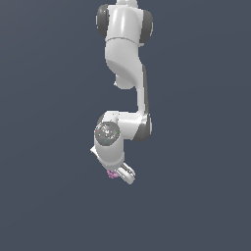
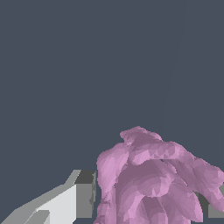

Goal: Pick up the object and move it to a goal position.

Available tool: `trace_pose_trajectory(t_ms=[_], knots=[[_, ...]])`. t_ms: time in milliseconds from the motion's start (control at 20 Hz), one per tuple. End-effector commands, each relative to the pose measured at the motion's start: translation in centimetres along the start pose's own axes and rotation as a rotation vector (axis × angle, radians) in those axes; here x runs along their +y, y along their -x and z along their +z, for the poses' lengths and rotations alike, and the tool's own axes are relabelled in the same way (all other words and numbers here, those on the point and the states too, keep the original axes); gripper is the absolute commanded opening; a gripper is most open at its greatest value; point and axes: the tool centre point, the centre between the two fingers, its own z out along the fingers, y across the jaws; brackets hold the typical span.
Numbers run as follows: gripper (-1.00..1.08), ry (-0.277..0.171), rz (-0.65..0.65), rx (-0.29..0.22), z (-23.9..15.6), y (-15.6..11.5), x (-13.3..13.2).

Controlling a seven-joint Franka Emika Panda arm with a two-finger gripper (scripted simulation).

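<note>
Our gripper (image 2: 144, 205) has its jaws closed on the object (image 2: 153, 179), the pink-purple swirled lump wedged between the two fingers (image 2: 83, 197) in the wrist view. In the exterior view the object (image 1: 113, 174) peeks out just beside the tilted gripper (image 1: 125, 175), below the arm (image 1: 125, 49). No goal marker shows. We judge the carry calls for steady squeeze and slow motion, lest the lumpy piece slip.

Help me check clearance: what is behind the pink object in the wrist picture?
Behind the pink object only plain dark background shows. One grey finger of the tool sits beside it; the object covers most of the other.
</note>
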Motion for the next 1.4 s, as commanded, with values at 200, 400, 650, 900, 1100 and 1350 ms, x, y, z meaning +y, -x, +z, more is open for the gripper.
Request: trace_pose_trajectory(t_ms=[200, 400, 650, 900, 1100, 1350], knots=[[-1.00, 0.000, 0.000, 0.000, -0.9, 0.2, 0.6], [-1.00, 0.000, 0.000, 0.000, -2.1, 0.6, 1.6], [-1.00, -0.001, 0.000, 0.000, -4.5, 1.2, 3.4], [-1.00, -0.001, 0.000, 0.000, -7.9, 2.2, 6.0], [-1.00, -0.002, 0.000, -0.001, -11.0, 3.0, 8.3], [-1.00, -0.002, 0.000, -0.001, -14.6, 3.9, 10.9]])
